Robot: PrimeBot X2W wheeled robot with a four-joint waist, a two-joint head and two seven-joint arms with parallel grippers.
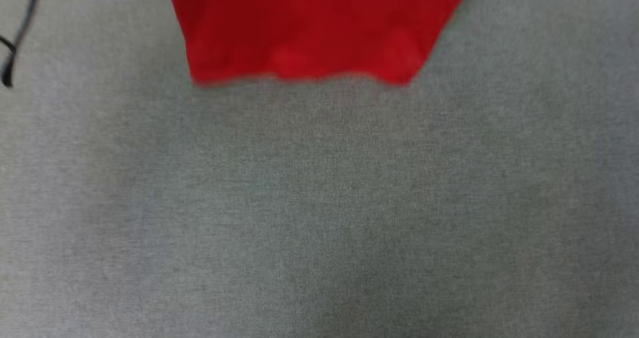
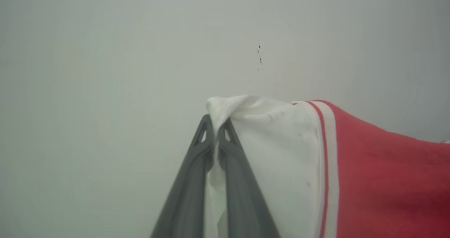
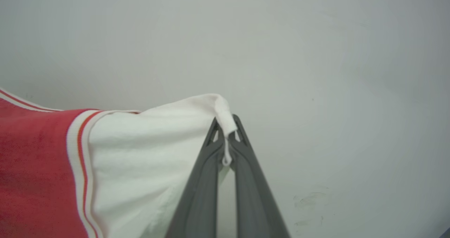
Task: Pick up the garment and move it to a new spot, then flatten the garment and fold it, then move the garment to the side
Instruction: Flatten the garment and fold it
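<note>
My left claw (image 2: 215, 125) and right claw (image 3: 226, 125) each pinch tight on a white sleeve of the shirt (image 1: 309, 28), which hangs over the grey desk (image 1: 319, 218). I judge this the moving step; next I lower and spread it flat.

Grey cloth surface (image 1: 319, 218), black cable (image 1: 15, 38) — left edge

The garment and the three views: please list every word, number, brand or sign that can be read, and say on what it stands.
None can be read.
The garment: plain red cloth in the head view; white sleeves and striped trim in the wrist views; no lettering on the parts in view.
The left gripper and the right gripper, each shut on a sleeve: no marking.
The pale wall: dark specks, not letters.
</note>
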